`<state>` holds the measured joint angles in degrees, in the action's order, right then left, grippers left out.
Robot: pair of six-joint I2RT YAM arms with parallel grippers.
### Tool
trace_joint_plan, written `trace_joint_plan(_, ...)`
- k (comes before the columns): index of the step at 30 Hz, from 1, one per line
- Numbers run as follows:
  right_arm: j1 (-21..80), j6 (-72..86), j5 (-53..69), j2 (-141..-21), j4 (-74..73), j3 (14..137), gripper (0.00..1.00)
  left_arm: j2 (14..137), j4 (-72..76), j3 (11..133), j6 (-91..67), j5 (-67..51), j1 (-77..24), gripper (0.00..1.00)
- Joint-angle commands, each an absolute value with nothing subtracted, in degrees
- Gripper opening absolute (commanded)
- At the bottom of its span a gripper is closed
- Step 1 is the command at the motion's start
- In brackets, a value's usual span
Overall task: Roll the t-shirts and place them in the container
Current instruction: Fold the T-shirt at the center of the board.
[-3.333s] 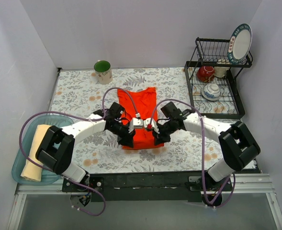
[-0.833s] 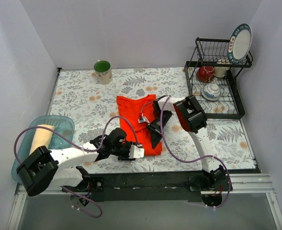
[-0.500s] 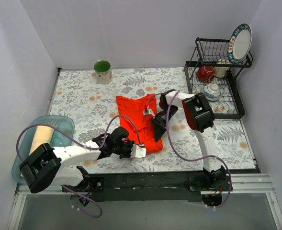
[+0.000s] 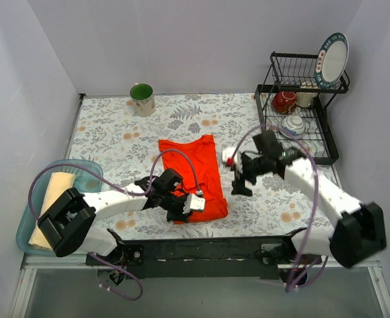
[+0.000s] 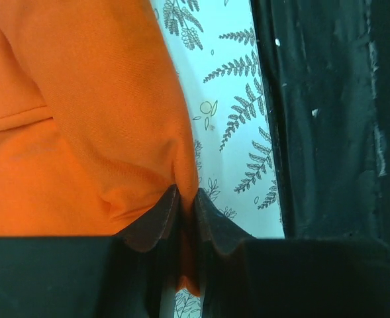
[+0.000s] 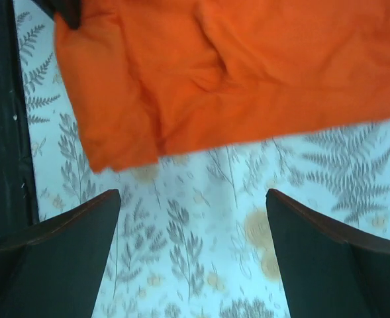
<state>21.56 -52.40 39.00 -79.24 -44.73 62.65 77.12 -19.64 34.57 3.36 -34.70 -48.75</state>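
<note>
The orange-red t-shirt (image 4: 196,173) lies folded into a long strip on the middle of the leaf-patterned table. My left gripper (image 4: 183,207) is at the strip's near left corner and is shut on a pinched fold of orange cloth (image 5: 186,199). My right gripper (image 4: 238,180) hangs open to the right of the shirt, with only tablecloth between its fingers (image 6: 69,245). In the right wrist view, the shirt's edge (image 6: 247,73) lies just beyond the jaws. The cream-yellow t-shirt (image 4: 54,196) lies in a roll in the blue tray (image 4: 89,173) at the left.
A green mug (image 4: 142,99) stands at the back left. At the back right, a black dish rack (image 4: 267,122) holds a red cup, a bowl and a plate. The table's black front rail (image 5: 327,119) runs just beside the shirt's near hem.
My right gripper has let go of the shirt's right edge, opened wide and swung away to the right. My left gripper has shut on the near hem and shifted slightly toward the front rail.
</note>
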Motion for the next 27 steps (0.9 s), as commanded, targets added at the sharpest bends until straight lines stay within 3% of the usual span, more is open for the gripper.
trace_joint_plan(1, 35.1, -46.9, 27.4, -58.9, -19.2, 41.1, 0.98, 79.5, -24.7, 38.1, -1.8, -44.9, -45.4, 0.08)
trace_joint_plan(3, 39.0, -46.0, 24.5, -50.2, -12.1, 32.9, 0.99, 80.9, -25.7, 39.5, -2.3, -47.9, -43.9, 0.08)
trace_joint_plan(6, 45.1, -47.7, 25.0, -46.9, -13.1, 29.6, 0.98, 84.9, -30.6, 42.6, -1.7, -52.1, -41.8, 0.08)
trace_joint_plan(16, 55.8, -49.3, 23.9, -54.3, -7.8, 28.0, 0.82, 91.0, -31.9, 47.8, -1.6, -56.2, -38.6, 0.08)
trace_joint_plan(27, 57.7, -47.3, 17.8, -60.9, 2.5, 22.2, 0.77, 91.1, -33.7, 49.0, -1.3, -57.5, -37.0, 0.08)
